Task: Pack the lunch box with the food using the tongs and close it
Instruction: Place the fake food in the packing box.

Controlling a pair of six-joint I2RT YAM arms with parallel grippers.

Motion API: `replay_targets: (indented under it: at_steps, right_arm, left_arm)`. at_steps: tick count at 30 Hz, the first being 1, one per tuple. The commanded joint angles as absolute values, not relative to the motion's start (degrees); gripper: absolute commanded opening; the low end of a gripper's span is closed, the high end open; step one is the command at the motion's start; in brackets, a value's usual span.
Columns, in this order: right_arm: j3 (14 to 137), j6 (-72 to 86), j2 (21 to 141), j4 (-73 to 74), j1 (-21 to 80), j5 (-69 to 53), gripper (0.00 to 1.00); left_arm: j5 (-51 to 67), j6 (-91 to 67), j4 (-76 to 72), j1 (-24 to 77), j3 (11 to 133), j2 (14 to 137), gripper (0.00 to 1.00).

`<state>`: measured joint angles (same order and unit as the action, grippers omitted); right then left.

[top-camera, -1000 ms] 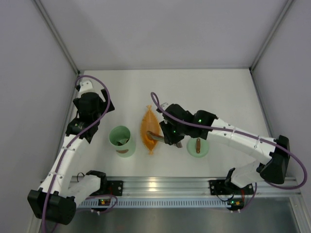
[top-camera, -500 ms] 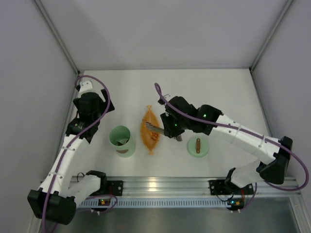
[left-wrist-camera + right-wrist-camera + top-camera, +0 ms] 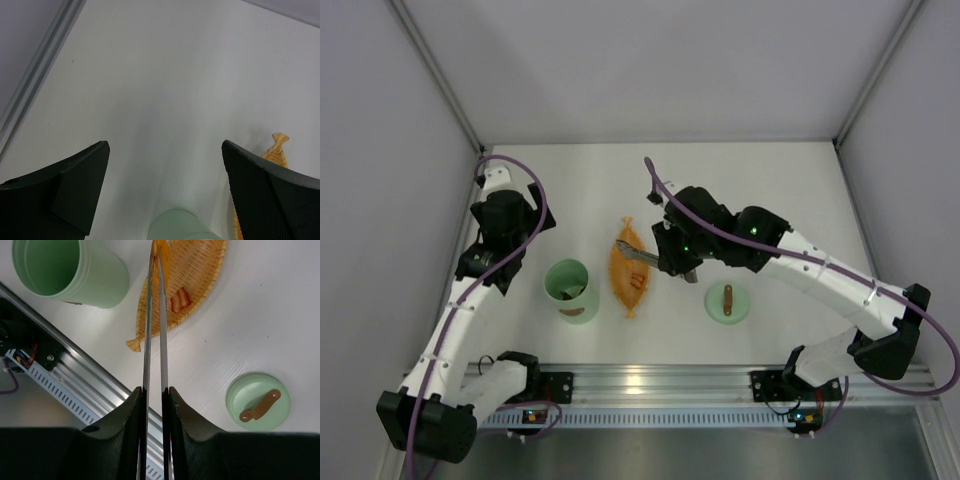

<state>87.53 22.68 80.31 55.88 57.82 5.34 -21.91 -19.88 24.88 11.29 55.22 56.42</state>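
The right gripper (image 3: 154, 395) has its jaws pressed together on the tongs (image 3: 154, 330), squeezing the two slim arms almost parallel. At the tongs' far tips, at the top edge of the right wrist view, an orange chunk (image 3: 162, 255) appears to be pinched, though it sits against the orange leaf-shaped dish (image 3: 200, 270) and is hard to separate from it.

Compared with a second ago, the overhead view shows the right gripper (image 3: 665, 262) has drawn away from the lid toward the upper part of the frame. The tongs (image 3: 638, 258) now cross the upper half of the dish (image 3: 622, 285) rather than its lower half. The squeeze has held meanwhile. That reads as a pick just made, with the carry to the lunch box the step now due.

One brown-and-cream chunk (image 3: 181, 299) lies on the dish just right of the tong arms, so at least one more pick looks to be left.

The lunch box (image 3: 70, 270) stands open and upright in the upper left of the wrist view, beside the dish and left of the tong tips. Overhead, the lunch box (image 3: 567, 285) is left of the dish and apart from the tips. Its lid (image 3: 728, 301) lies flat on the tabletop (image 3: 770, 190), handle up, at lower right of the jaws.

The left gripper (image 3: 165, 145) hangs with its jaws spread and empty, above the lunch box (image 3: 182, 225) rim at the bottom edge of its view.
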Motion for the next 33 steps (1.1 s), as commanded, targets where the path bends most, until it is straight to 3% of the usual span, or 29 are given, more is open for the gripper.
replay_targets:
  at_steps: [1,10,33]
  right_arm:
    - [94.3,21.7,78.7,57.8,57.0,6.3,0.21]
    - [100.9,21.5,78.8,59.9,57.1,3.2,0.2]
    - [101.4,25.0,79.3,52.9,61.5,-6.6,0.2]
  left_arm:
    - [-22.2,-20.3,24.2,11.0,57.2,56.5,0.99]
    - [-22.3,-20.4,24.1,11.0,57.3,56.8,0.99]
    - [-22.2,-20.5,24.3,11.0,57.3,57.0,0.99]
